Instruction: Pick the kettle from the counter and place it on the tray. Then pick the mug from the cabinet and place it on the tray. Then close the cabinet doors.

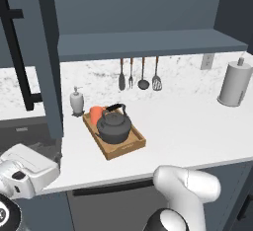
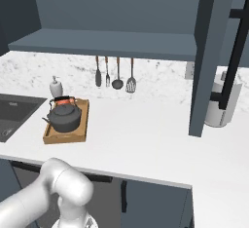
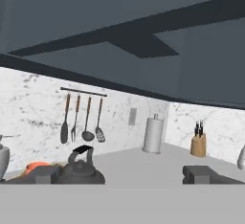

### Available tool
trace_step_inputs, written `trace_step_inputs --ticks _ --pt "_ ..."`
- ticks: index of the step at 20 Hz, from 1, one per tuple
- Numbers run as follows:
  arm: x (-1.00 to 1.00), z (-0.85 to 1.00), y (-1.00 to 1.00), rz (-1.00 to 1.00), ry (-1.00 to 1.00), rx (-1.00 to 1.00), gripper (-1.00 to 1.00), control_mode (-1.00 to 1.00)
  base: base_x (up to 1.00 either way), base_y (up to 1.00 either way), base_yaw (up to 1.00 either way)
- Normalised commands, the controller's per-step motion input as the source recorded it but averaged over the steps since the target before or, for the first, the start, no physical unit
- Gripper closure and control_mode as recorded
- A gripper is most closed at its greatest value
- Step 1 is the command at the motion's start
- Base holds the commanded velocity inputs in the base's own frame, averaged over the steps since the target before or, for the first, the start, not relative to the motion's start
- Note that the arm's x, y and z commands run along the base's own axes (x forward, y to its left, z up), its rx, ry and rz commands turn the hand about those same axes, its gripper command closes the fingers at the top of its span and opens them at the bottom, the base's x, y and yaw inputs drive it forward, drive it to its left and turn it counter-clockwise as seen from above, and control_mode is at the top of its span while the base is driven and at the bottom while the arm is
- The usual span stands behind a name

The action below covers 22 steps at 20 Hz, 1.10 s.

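Two of the three steps look complete, judging by how things lie; the kettle (image 1: 114,127) and the orange mug (image 1: 95,113) both sit in the wooden tray (image 1: 123,149) on the counter (image 1: 188,126), the mug just behind the kettle and largely hidden by it in the right base view. What remains for you is the cabinet doors; the left door (image 1: 47,52) stands swung out toward you with its black bar handle (image 1: 17,52) on the outer face, and the right door (image 2: 209,56) stands out likewise, its bar handle (image 2: 232,56) beside the paper-towel roll (image 2: 220,103). The cabinet shelf (image 1: 148,42) between them is bare. In the hand view the gripper (image 3: 127,175) has its two dark tips set well apart with nothing between them; it looks level across the counter toward the kettle, the hanging utensils (image 3: 81,120) and a knife block (image 3: 198,144).

Handling, as a judgement: each door is a stiff, flat panel that swings on its hinge and will not flex; it should move with light, steady pressure. You need not grasp it; push flat against the outer face near the free edge, far from the hinge, or hook the bar handle. Mind the soap dispenser (image 1: 76,101) near the left door, and the tray in front of it, as the arm sweeps.
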Motion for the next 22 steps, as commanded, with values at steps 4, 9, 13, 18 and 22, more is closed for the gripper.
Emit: trace_step_inputs --ticks 4,9,13,18,22 --pt "0.19 0.27 0.42 -0.11 -0.03 -0.12 -1.0 -1.0 0.0 0.0 0.0" --pt "0.0 0.03 0.04 -0.01 -0.03 -0.01 -1.0 -1.0 0.0 0.0 0.0" --pt "0.16 0.3 0.02 0.0 0.0 0.0 -1.0 -1.0 0.0 0.0 0.0" --pt "0.27 0.4 0.02 0.0 0.0 0.0 -1.0 -1.0 0.0 0.0 0.0" --pt "0.18 0.33 0.0 0.0 0.0 0.0 -1.0 -1.0 0.0 0.0 0.0"
